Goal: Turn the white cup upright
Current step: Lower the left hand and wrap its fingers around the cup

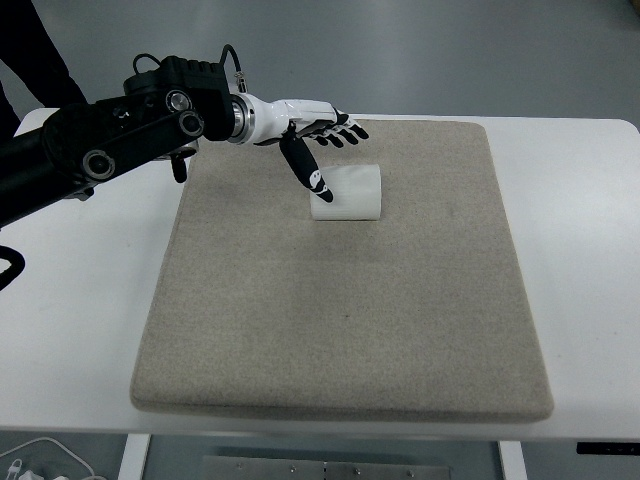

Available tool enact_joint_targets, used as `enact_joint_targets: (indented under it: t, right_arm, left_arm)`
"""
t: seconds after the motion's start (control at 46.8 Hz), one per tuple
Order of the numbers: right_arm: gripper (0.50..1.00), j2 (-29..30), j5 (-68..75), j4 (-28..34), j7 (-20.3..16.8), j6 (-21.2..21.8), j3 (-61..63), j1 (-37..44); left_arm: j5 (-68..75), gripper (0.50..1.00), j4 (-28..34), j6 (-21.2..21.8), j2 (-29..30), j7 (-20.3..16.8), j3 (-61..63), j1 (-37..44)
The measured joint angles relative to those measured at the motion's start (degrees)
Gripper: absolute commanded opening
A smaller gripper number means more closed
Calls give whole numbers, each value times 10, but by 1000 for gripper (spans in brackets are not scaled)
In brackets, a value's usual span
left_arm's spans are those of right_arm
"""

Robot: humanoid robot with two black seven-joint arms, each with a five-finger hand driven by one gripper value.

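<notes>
Cables (40,460) show at the bottom left corner, below the table (580,250) edge. On the table lies a beige mat (340,320). White cup (348,192) lies on its side in the mat's upper middle part. Left hand (300,125), its arm entering from the left edge, is held just above and left of the cup. Fingers (345,130) are spread and hold nothing; they point right, past the cup's far side. Thumb (305,168) points down, its tip over the cup's left end; contact cannot be confirmed.
</notes>
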Motion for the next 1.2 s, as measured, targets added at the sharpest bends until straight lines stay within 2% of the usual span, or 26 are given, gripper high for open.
enact_joint_targets:
  t: [0.171, 0.727, 1.197]
  right_arm:
    - [930, 0, 0, 0, 0, 0, 0, 0]
    - [930, 0, 0, 0, 0, 0, 0, 0]
    - [930, 0, 0, 0, 0, 0, 0, 0]
  left_arm:
    - [18, 975, 43, -1, -30, -2, 3, 0]
    - [51, 973, 110, -3, -99, -5, 4, 0]
    - [74, 962, 142, -10, -123, -8, 4, 4]
